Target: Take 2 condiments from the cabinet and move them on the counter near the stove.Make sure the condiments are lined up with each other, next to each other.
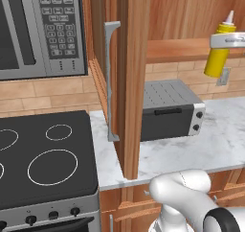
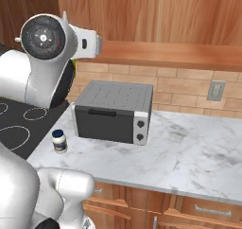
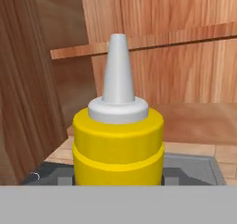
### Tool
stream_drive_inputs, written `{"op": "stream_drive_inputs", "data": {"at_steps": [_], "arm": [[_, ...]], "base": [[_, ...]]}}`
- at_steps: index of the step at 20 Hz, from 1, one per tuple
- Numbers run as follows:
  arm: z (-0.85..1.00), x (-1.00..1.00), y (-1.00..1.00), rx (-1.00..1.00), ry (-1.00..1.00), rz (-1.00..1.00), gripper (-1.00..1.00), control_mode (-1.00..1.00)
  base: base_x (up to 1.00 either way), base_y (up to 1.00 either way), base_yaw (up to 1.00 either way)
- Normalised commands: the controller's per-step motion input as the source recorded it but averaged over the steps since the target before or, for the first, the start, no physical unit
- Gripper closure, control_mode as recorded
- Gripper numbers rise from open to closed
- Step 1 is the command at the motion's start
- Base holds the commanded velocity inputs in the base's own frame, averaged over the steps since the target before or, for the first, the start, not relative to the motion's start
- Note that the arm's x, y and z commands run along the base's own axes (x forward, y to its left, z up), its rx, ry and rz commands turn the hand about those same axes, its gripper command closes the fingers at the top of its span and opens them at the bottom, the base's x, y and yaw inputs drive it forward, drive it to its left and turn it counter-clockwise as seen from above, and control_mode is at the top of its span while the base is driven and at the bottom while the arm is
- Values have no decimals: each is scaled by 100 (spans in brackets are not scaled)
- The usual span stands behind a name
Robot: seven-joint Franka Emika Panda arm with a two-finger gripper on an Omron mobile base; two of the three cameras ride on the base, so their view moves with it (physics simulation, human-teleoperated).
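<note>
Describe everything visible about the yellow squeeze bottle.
The yellow bottle is tall, slim and plastic-looking, with a white collar and a pointed white nozzle. A shallow groove rings its upper body in the hand view. The gripper is shut on it near the shoulder, holding it in the air in front of the open cabinet, slightly tilted, above the counter. Nothing else touches it.
</note>
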Motion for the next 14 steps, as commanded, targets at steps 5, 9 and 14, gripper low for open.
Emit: {"op": "stream_drive_inputs", "data": {"at_steps": [5,9,14], "arm": [[-58,-36,0,12,0,35,100,-100],[-57,-18,3,10,0,30,100,-100],[-52,-2,11,9,0,28,100,-100]], "base": [[0,0,0],[0,0,0],[0,0,0]]}}
